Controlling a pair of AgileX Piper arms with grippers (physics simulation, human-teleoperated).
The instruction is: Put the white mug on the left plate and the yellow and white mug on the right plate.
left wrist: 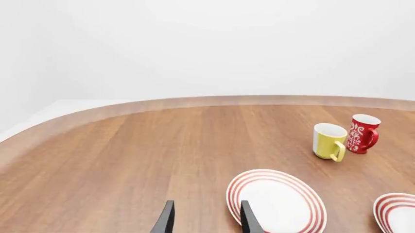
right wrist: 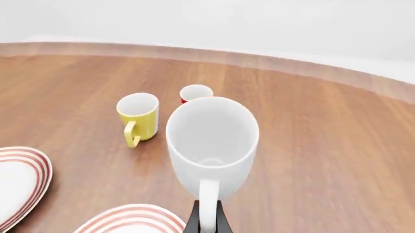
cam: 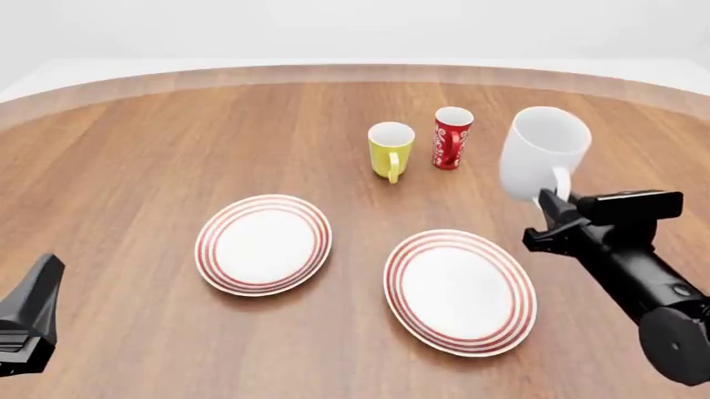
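My right gripper (cam: 551, 204) is shut on the handle of the tall white mug (cam: 541, 150) and holds it tilted in the air, beyond the right plate (cam: 395, 283). In the right wrist view the mug (right wrist: 213, 141) fills the middle, with my fingers closed on its handle. The yellow and white mug (cam: 391, 150) stands upright at the back middle, apart from both grippers. The left plate (cam: 211, 249) lies bare at left of centre. My left gripper (left wrist: 206, 221) is open and empty, low at the near left, well to the left of the left plate.
A slim red mug with white swirls (cam: 451, 137) stands just right of the yellow mug. The table's curved far edge (cam: 355, 73) runs along the back.
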